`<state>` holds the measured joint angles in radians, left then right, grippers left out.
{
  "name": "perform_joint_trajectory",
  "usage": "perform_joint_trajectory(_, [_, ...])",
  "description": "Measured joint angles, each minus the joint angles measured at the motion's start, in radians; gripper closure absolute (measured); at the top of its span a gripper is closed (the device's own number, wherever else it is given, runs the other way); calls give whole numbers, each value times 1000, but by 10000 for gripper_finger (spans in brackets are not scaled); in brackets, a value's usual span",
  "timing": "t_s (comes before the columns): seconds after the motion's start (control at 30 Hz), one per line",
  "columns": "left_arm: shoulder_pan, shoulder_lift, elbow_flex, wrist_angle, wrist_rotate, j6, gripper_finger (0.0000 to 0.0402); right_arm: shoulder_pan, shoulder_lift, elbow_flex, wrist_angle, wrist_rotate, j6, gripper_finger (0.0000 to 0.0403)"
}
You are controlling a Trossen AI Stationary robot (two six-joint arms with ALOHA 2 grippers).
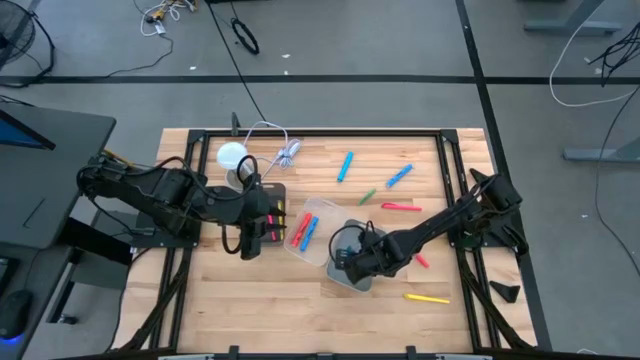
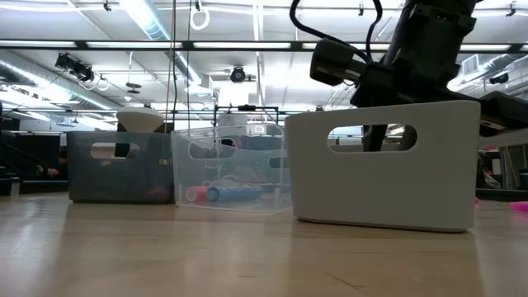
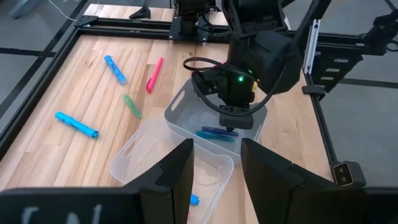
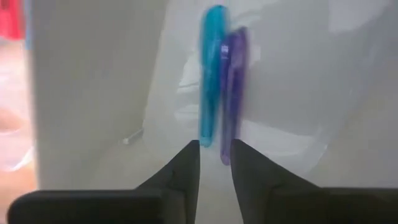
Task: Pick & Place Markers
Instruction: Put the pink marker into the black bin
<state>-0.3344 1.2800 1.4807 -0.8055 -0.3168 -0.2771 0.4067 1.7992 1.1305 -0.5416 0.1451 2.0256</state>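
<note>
Six markers lie loose on the wooden table: two blue (image 1: 345, 165) (image 1: 398, 176), a green (image 1: 368, 196), a pink (image 1: 400, 207), a red (image 1: 420, 260) and a yellow (image 1: 427, 298). A blue marker (image 4: 210, 81) and a purple marker (image 4: 231, 93) lie side by side on the floor of the white bin (image 2: 384, 190). My right gripper (image 4: 214, 158) reaches down into that bin, slightly open, and the purple marker's near end lies just at its fingertips. My left gripper (image 3: 216, 171) hovers open by the dark bin (image 1: 272, 195).
A clear bin (image 1: 318, 212) between the dark and white bins holds red and blue markers (image 2: 223, 193). The dark bin holds pink and yellow markers. A white lamp (image 1: 232, 155) and a white cable bundle (image 1: 285, 150) sit at the far left. Black rails frame the table.
</note>
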Motion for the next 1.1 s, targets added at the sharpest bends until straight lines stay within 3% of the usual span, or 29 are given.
perform_joint_trajectory(0.17, [0, 0, 0, 1, 0, 1, 264, -17, -53, 0, -10, 9, -181, 325])
perform_joint_trajectory(0.53, [0, 0, 0, 29, -3, 2, 264, -101, -249, 0, 8, 201, -698, 328])
perform_joint_trajectory(0.8, [0, 0, 0, 73, -3, 1, 264, -124, -373, 0, 230, 232, -1181, 328])
perform_joint_trajectory(1.1, [0, 0, 0, 117, -3, 0, 264, -120, -467, 0, 424, 204, -1572, 328])
